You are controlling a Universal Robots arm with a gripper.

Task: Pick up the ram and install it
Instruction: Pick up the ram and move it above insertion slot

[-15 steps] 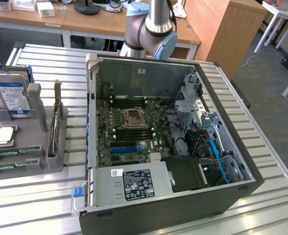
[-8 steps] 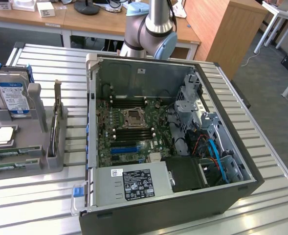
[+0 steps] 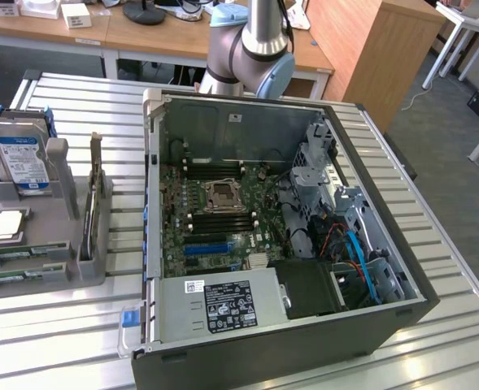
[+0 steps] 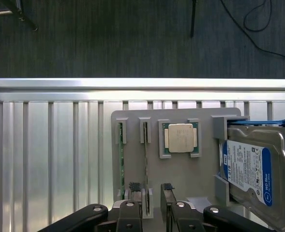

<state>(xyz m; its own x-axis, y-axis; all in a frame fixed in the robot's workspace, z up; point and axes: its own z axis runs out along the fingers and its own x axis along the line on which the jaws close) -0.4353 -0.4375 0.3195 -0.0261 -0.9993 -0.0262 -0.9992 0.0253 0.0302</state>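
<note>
The gripper [image 4: 151,189] is only partly open and holds nothing. It hangs over the gray holder [image 4: 200,169], which lies on the slatted metal table [image 4: 50,145], at the exterior view's left of the open computer case [image 3: 304,325].

The ram stick [image 4: 145,159] stands on its long edge in a narrow slot of the holder, just beside the processor [image 4: 180,137]. In the wrist view, one end of it appears in the gap between the two fingers [image 4: 134,187], closer to one of them. I cannot tell if anything touches it.

I judge that the ram stick is light, stiff and thin, and also fragile. The board can crack if it is bent, and the small chips do not like pressure or a scratch. Its flat faces are smooth, so it could slip or tilt in a loose hold. The best place to take it seems to be on the two flat faces, near the middle of its length at the free upper edge. There it would hang balanced and stay straight.

The count:
- Two ram sticks, the second ram stick [image 4: 121,154] being in the next slot, farther from the processor.
- One processor.
- One hard drive [image 4: 253,174] with a blue label.
- One holder.
- One computer case with one motherboard [image 3: 215,211] inside.

The memory slots on the motherboard lie on both sides of the processor socket, and I cannot count them surely.
</note>
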